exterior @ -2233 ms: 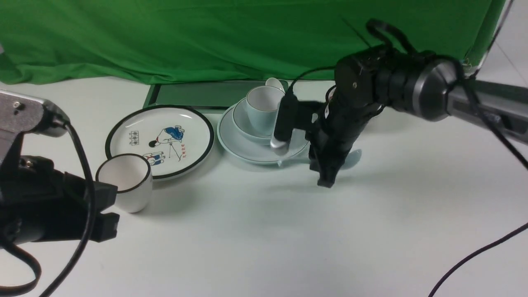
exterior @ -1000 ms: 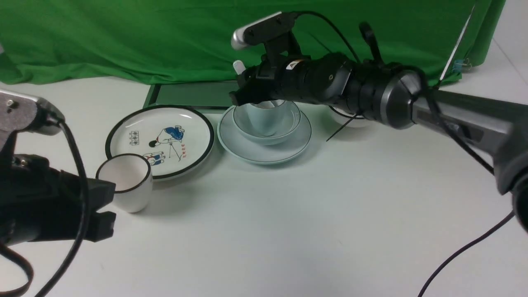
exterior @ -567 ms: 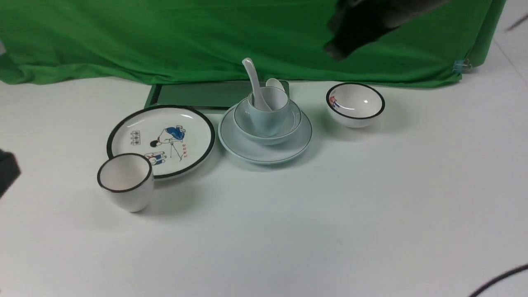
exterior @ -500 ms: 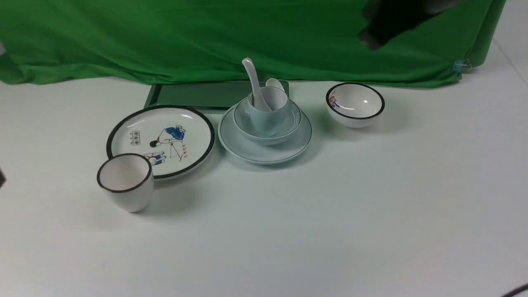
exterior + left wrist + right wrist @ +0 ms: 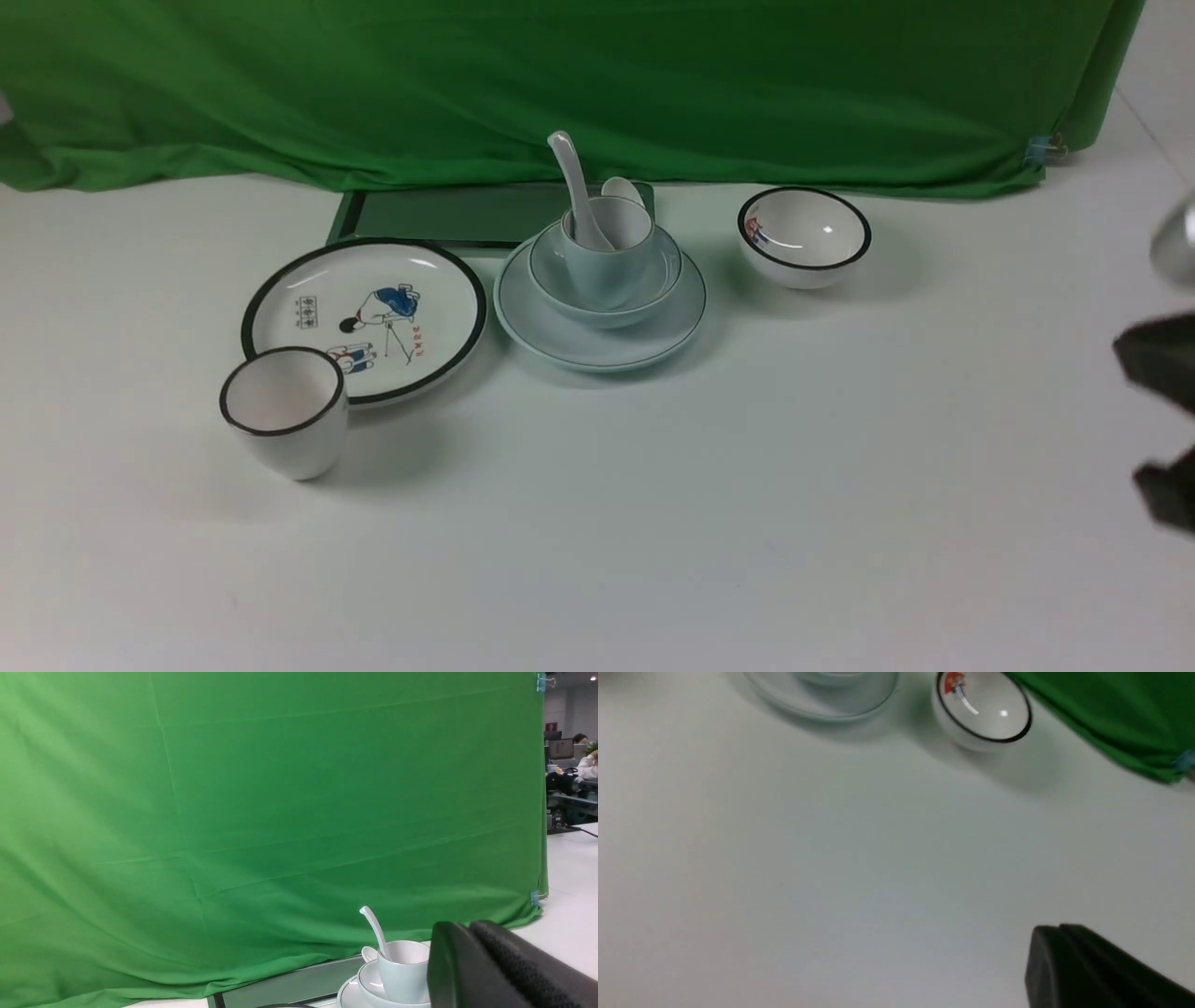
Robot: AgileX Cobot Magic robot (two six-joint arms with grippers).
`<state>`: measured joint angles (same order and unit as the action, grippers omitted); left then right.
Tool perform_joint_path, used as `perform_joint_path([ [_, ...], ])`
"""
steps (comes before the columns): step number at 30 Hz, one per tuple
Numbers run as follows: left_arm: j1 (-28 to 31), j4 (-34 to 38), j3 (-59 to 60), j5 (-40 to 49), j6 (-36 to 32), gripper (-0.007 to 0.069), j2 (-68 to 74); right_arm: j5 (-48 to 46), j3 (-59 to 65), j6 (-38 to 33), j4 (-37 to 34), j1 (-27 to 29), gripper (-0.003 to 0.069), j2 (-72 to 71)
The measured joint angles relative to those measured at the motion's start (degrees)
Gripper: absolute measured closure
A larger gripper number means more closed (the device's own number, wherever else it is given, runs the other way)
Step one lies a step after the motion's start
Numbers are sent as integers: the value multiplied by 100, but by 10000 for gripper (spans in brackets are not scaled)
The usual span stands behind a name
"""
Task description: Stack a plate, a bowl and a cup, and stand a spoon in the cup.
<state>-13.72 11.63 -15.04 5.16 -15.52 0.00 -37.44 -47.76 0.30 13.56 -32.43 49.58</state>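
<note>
A crumpled green cloth backdrop [image 5: 597, 84] hangs behind a smooth white table [image 5: 653, 523], and near the back of that table stands the finished-looking stack: the plain pale blue-green round plate [image 5: 597, 341] with its thin dark rim line lies flat on the table, the matching pale blue-green bowl [image 5: 644, 289] sits in it, the small handleless pale blue cup [image 5: 607, 257] stands in the bowl, and the glossy white ceramic soup spoon [image 5: 571, 182] leans in the cup, its long curved handle tilted toward the robot's left. Just to the left lies a white black-rimmed plate with cartoon figures [image 5: 364, 317], a white cup with a thick black rim [image 5: 283, 411] nearer the camera, and to the right a small white black-rimmed bowl [image 5: 805, 236], apart from the stack. The right gripper [image 5: 1162, 420] shows as a dark blur at the front view's right edge, well apart from the crockery; its jaws are closed. The left gripper [image 5: 495, 970], a black textured finger showing, is likewise closed, and empty. All the ware is hard, slick glazed ceramic: I judge that any knock to the stack could slide the cup in the curved bowl or tip the top-heavy leaning spoon out.
</note>
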Motion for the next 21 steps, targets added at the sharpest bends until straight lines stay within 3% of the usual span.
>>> perform_joint_path([
  [3,0,0,0,0,0,656,0,1721,1623,220,-12,0,647,-656],
  [8,0,0,0,6,0,656,0,4987,3407,577,-15,0,646,-1255],
  [9,0,0,0,6,0,656,0,5108,3407,590,-15,0,646,-1263],
  [11,0,-5,0,6,0,656,0,6387,4071,630,0,0,645,-1283],
  [15,0,-5,0,6,0,656,0,7204,4667,648,15,0,641,-1283],
  [21,0,-5,0,6,0,655,0,7084,4817,1147,28,0,628,-1283],
])
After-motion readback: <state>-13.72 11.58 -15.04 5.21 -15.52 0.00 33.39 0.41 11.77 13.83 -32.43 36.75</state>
